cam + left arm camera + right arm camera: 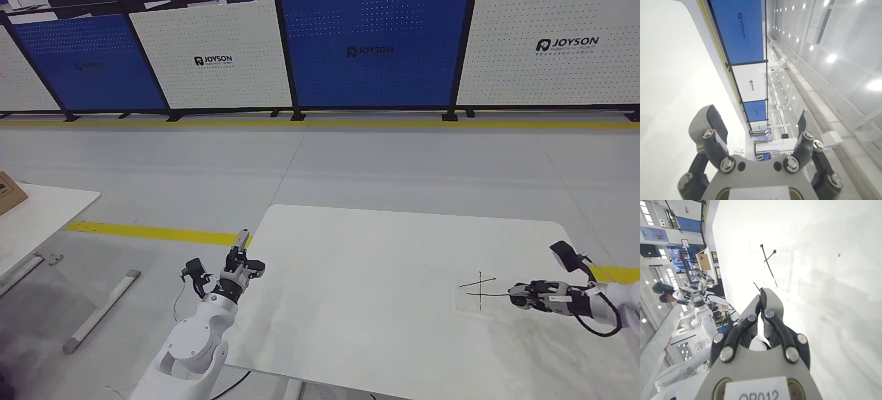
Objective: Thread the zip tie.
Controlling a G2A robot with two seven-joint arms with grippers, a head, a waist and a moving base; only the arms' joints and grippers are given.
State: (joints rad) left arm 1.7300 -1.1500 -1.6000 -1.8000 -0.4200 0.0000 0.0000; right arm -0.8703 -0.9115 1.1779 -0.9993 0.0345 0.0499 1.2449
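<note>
Open worktop (380,300) between left claw (241,238) and right claw (512,295); crossed zip ties (479,288) lie just ahead of the right one.

zip ties (766,259): two, thin, black, lying flat, crossed like an X on the white table (810,247) | third zip tie (756,286): end pinched in right gripper (761,290)

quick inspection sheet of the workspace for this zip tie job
surface: white table, rounded corners
job's things: two crossed zip ties lying ahead of the right gripper; thin black strip pinched in it, likely another tie
clutter: small dark speck on the table
grippers: right shut on the strip; left gripper open, holding nothing, at the table's opposite edge
cables: black cable at the right wrist
surroundings: blue and white panels, yellow floor line
</note>
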